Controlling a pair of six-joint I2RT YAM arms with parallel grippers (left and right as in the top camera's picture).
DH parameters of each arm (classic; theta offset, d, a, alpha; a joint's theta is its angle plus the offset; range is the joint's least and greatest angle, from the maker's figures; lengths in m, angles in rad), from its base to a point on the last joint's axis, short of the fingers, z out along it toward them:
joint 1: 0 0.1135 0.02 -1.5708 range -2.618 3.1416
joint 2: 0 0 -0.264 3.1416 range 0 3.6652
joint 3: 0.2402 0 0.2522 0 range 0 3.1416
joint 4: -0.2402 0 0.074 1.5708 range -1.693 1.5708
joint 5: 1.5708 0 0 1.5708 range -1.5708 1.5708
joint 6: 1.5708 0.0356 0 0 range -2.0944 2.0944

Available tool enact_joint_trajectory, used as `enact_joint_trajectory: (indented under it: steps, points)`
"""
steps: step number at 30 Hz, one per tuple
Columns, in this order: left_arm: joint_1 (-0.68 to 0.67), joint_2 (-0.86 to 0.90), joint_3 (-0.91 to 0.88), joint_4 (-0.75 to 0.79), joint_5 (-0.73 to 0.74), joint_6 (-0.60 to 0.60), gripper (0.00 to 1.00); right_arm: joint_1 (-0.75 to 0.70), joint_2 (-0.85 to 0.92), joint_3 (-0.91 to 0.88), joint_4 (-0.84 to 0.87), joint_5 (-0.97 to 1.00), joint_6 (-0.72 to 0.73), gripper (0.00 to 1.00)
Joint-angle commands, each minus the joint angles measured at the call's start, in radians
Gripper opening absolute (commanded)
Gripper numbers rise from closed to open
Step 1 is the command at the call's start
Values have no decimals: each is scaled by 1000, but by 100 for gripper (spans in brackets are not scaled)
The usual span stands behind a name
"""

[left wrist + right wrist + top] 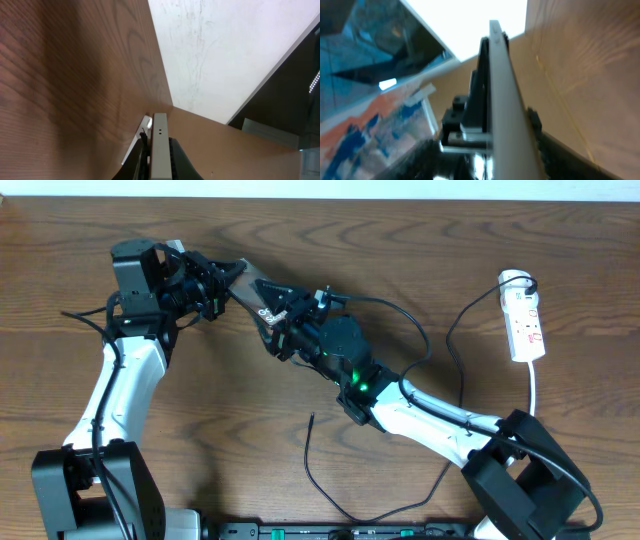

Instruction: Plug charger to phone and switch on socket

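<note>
The phone [258,298], dark and glossy with white lettering, is held up off the table at the upper left. My left gripper [228,288] is shut on its far end; in the left wrist view the phone's pale edge [159,145] runs up between the fingers [182,162]. My right gripper [285,330] straddles the phone's near end with its jaws open, and a gap shows beside the phone's edge [502,90] in the blurred right wrist view. The charger [318,475] lies loose on the table, its tip [311,418] free. The socket [525,325] lies at the far right.
A black cable [452,345] curves from the socket's top end toward the right arm. The socket's white cord [535,385] runs down toward the right arm's base [525,485]. The table's back edge meets a white wall [225,55].
</note>
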Motion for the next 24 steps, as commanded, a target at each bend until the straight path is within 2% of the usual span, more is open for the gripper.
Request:
enact_joint_trajectory:
  steps: [1, 8, 14, 19, 21, 24]
  points:
    - [-4, -16, 23, 6, 18, -10, 8, 2, -7, 18, 1, 2, -24, 73]
    - [10, -16, 23, 6, 16, -9, 7, 2, -7, 18, 2, 2, -24, 99]
    - [84, -16, 23, 10, 15, -2, 7, -2, -7, 18, 1, 2, -59, 99]
    - [185, -16, 23, 14, 45, 43, 7, -21, -7, 17, 0, -4, -141, 99]
    - [230, -16, 23, 39, 99, 64, 7, -31, -7, 17, 0, -26, -222, 99]
    - [293, -16, 23, 85, 200, 90, 7, -50, -7, 17, 0, -82, -426, 99]
